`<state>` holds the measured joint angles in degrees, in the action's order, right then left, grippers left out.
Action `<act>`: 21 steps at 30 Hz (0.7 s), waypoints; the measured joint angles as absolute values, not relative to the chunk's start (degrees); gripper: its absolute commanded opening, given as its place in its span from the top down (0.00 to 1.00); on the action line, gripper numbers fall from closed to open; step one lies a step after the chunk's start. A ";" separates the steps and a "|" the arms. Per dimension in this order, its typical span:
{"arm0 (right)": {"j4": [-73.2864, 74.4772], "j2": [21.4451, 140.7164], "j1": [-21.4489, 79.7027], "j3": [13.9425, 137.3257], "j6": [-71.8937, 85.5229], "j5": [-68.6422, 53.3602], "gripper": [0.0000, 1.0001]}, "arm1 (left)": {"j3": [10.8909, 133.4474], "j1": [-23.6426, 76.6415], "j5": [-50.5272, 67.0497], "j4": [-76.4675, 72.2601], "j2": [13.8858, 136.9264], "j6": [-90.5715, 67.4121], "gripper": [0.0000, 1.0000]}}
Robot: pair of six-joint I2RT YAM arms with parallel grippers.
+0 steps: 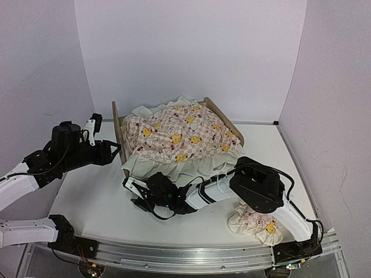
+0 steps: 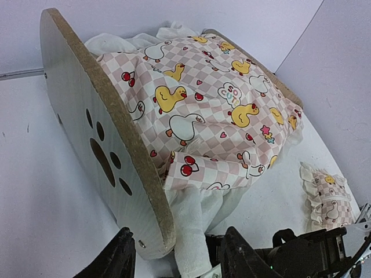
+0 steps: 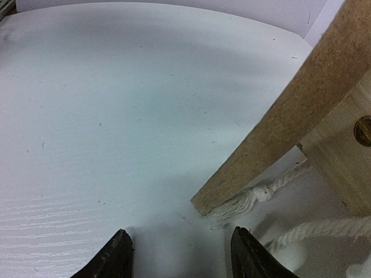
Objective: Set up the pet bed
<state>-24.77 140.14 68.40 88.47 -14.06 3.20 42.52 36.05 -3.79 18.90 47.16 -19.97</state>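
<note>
Pet bed (image 1: 118,133) sat mid-frame, quilt (image 1: 179,136) already on. Left tool (image 2: 178,243) and right tool (image 3: 180,231) were both spread, empty, by its lower-left corner. That corner probably next, wanting a gentle pinch.

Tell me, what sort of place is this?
Likely a robotics test booth: bare white walls around a white table, left arm and right arm mounted at its metal rail, a pet bed as prop.
</note>
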 measured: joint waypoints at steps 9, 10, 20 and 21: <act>-24.25 142.85 67.90 92.95 -14.59 5.93 0.34 | 41.43 36.05 -2.63 18.39 45.21 -19.99 0.50; -24.64 143.28 67.72 93.32 -14.17 5.67 0.34 | 41.43 36.05 -2.55 18.39 45.04 -19.99 0.50; -25.56 146.04 66.70 96.62 -11.05 1.87 0.48 | 41.43 36.05 -1.58 18.37 44.10 -20.01 0.50; -25.80 146.19 66.61 96.66 -10.55 1.39 0.51 | 41.43 36.05 -1.58 18.37 44.07 -20.01 0.50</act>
<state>-25.80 146.19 66.61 96.66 -10.55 1.39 41.43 36.05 -1.58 18.37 44.07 -20.01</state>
